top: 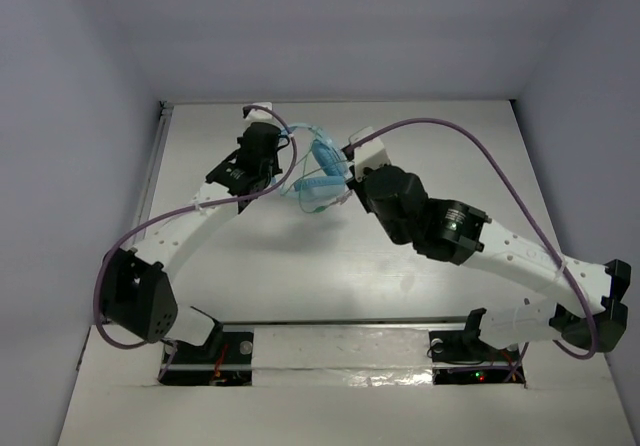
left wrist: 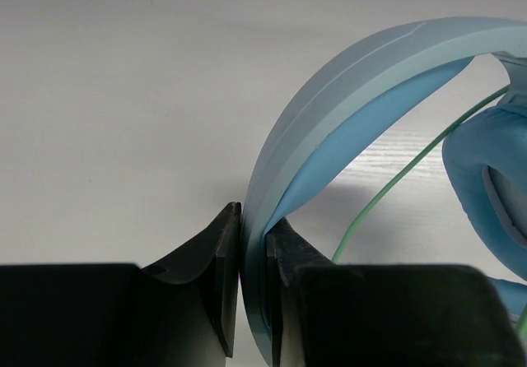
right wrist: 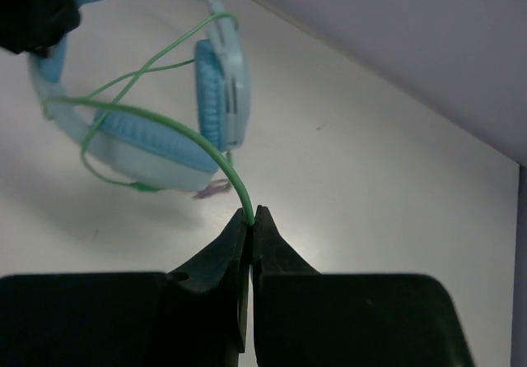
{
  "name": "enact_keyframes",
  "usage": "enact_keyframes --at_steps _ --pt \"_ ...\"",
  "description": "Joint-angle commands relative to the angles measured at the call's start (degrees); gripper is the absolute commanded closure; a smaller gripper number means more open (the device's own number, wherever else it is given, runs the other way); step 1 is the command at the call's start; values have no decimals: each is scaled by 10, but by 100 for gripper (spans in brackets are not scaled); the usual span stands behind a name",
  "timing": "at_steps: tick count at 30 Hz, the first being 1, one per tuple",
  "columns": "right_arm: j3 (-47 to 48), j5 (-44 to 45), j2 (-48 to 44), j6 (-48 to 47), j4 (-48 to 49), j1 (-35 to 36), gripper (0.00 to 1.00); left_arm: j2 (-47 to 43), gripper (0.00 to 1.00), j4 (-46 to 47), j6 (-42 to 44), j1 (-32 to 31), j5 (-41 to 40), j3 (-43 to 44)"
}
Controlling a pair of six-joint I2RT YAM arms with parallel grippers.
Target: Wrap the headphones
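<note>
The left gripper (left wrist: 254, 223) is clamped on the headband (left wrist: 346, 79) of the light blue headphones (top: 322, 174), the band caught edge-on between its two black fingers. The right gripper (right wrist: 251, 217) is pressed together on the thin pale-green cable (right wrist: 177, 124), which rises from the fingertips in an arc back toward the headphones. There, a few slack loops of cable cross the space between the two ear cups (right wrist: 218, 87) (how many turns is hard to tell). The headphones hang between the two grippers near the far middle of the white table (top: 300, 256), and their shadow falls on it below. Thick purple robot cables (top: 480, 146) trail along both arms.
</note>
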Motion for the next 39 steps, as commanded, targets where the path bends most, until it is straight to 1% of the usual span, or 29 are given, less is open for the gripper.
enact_keyframes --at_steps 1,4,6,9,10,11,13,15,17,20,22,23,25,26,28,31,35,39 --pt "-14 31 -26 -25 81 -26 100 -56 100 32 0 0 10 -10" --pt "-43 21 -49 -25 117 -41 100 -74 100 25 0 0 19 -12" --pt "-60 12 -58 -24 134 -46 100 -93 100 27 -11 0 46 -12" --pt "-88 9 -61 -30 170 -75 100 -110 100 33 -9 0 96 -15" --pt "-99 2 -61 -36 183 -95 100 -112 100 31 -7 0 109 -14" --pt "-103 -7 -61 -39 195 -105 100 -117 100 25 -1 0 134 -15" --pt "-108 -13 -60 -47 233 -122 100 -124 100 19 7 0 154 -18" --pt "-110 -41 -53 -54 264 -149 100 -135 100 10 18 0 182 -20" --pt "-105 -72 -42 -56 275 -165 100 -145 100 4 27 0 217 -21" --pt "-97 -88 -16 -63 300 -189 100 -152 100 -16 35 0 239 -15" --pt "-100 -103 -4 -61 310 -215 100 -159 100 -19 36 0 243 -17" --pt "-100 -122 1 -55 313 -224 100 -165 100 -19 38 0 264 -18" --pt "-104 -140 9 -46 322 -248 100 -170 100 -22 37 0 274 -18" --pt "-105 -158 18 -43 327 -255 100 -176 100 -22 36 0 285 -18" --pt "-95 -165 28 -40 333 -266 100 -180 100 -22 34 5 299 -19" --pt "-75 -183 30 -44 346 -266 100 -182 100 -33 36 5 296 -17" --pt "-20 -202 55 -54 316 -266 100 -173 100 -50 44 5 291 -16" --pt "2 -204 89 -62 305 -266 100 -168 100 -56 49 5 305 -16"
